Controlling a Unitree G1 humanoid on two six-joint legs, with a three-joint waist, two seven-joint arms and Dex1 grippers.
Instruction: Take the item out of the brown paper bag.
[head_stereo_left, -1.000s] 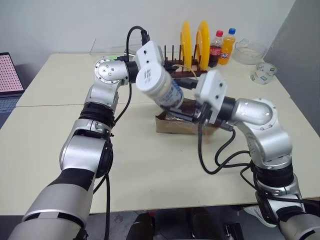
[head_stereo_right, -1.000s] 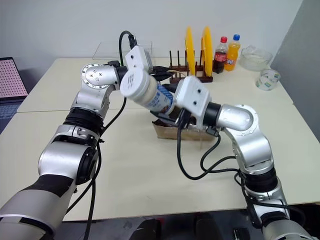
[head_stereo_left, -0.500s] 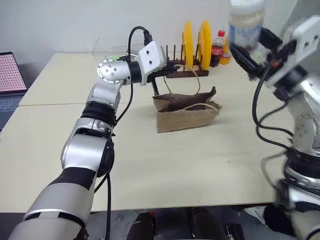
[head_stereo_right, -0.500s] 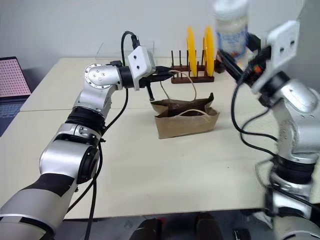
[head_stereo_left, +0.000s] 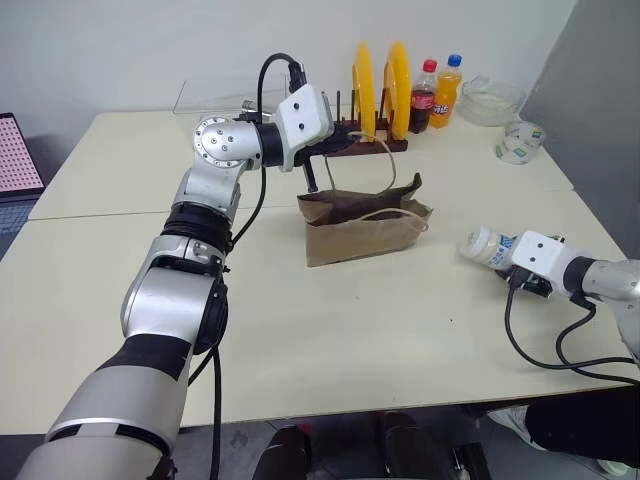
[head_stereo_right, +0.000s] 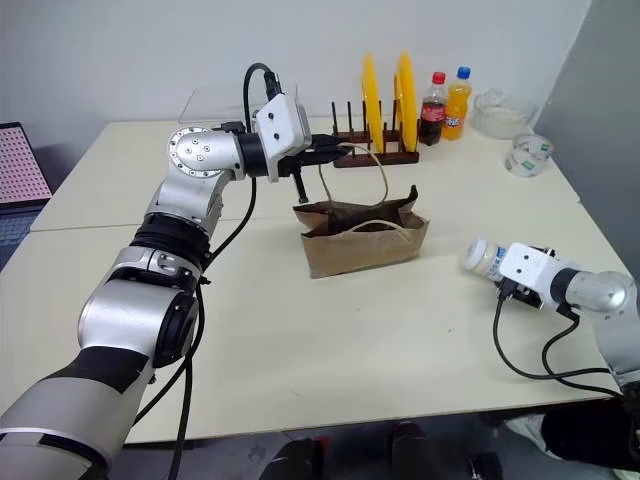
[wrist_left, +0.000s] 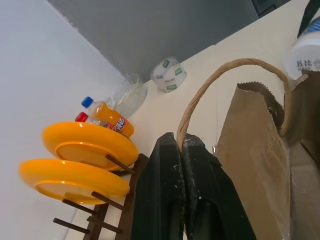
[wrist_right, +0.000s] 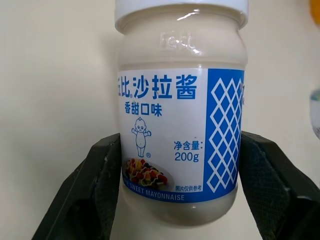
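At the right of the frame, the right gripper (wrist_right: 177, 195) is clamped on the small white plastic bottle with blue-and-white label (head_stereo_right: 484, 258), low over the cream tabletop (head_stereo_right: 330, 330). The crumpled brown paper bag (head_stereo_right: 362, 240) sits mid-frame, its handle pinched in the left gripper (wrist_left: 182, 150). Extraction looks done; next comes setting the bottle down and releasing.

White mayo bottle (head_stereo_right: 487, 257) with blue-and-white label lies tipped sideways near the counter's right edge; crumpled brown paper bag (head_stereo_right: 365, 237) stands open mid-counter, well apart.

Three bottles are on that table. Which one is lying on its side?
The small white bottle held in the right gripper, on the table's right. The cola bottle and orange soda bottle stand upright at the back.
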